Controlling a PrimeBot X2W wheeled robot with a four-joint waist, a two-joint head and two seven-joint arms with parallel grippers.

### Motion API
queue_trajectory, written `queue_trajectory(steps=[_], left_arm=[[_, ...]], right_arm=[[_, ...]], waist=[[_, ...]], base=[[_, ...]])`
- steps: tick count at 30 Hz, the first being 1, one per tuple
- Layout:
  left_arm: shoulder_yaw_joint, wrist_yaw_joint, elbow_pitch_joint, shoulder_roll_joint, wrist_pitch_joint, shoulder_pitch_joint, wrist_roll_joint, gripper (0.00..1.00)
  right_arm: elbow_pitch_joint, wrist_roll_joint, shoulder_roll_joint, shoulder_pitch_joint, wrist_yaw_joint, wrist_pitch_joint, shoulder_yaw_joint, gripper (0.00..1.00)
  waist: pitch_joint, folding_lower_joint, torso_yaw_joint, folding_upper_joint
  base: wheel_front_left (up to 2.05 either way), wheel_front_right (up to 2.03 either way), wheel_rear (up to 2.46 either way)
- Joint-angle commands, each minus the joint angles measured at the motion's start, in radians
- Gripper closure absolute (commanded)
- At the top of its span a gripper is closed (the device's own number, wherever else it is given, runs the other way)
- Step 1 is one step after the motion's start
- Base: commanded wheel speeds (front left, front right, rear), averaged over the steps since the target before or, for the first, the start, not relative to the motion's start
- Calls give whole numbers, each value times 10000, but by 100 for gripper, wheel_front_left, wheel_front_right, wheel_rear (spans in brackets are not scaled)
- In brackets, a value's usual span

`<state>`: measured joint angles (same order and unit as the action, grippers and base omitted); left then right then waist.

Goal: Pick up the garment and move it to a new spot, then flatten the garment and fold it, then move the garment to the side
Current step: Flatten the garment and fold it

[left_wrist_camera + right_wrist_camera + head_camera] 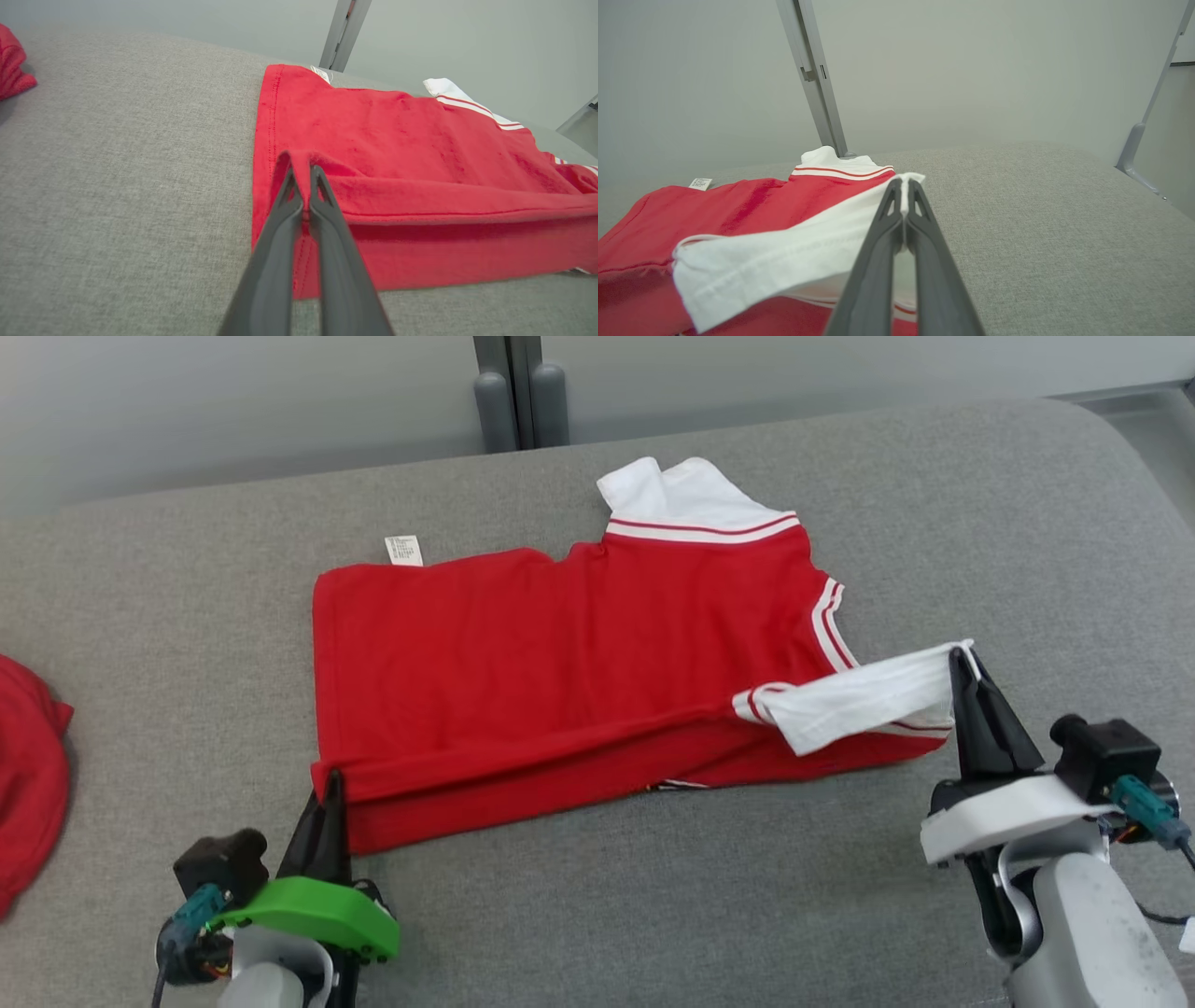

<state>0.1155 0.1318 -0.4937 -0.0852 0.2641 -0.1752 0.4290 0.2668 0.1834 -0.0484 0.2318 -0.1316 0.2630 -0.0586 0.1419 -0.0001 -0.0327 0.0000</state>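
Observation:
The garment (560, 653) is a red shirt with a white collar and white striped sleeves, lying spread on the grey cushion with its near edge folded up. My left gripper (331, 782) is shut on the garment's lower left corner; in the left wrist view my left gripper (304, 167) pinches a raised fold of red cloth (420, 154). My right gripper (962, 658) is shut on the tip of the white sleeve (859, 700), pulled out to the right. In the right wrist view my right gripper (903, 183) holds the white sleeve (784, 261) off the surface.
The grey cushioned surface (653, 896) stretches wide around the shirt. Another red cloth (28, 775) lies at the far left edge. A grey wall with a vertical post (509, 392) stands behind. A white label (403, 550) sticks out at the shirt's far left edge.

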Motion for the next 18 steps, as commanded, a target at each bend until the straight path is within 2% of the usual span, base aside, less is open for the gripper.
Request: queue_trajectory(steps=[1, 18], left_arm=[[33, -23, -60, -124, 2, -298, 45, 100], [381, -23, -475, -484, 2, -1865, 3, 100]], right_arm=[[119, -97, -43, 267, 18, 24, -48, 100], [1193, -790, -43, 2438, 18, 24, -24, 100]], waist=[[486, 1, 16, 0], [1587, 1, 172, 0]], base=[[0, 0, 0], [0, 0, 0]])
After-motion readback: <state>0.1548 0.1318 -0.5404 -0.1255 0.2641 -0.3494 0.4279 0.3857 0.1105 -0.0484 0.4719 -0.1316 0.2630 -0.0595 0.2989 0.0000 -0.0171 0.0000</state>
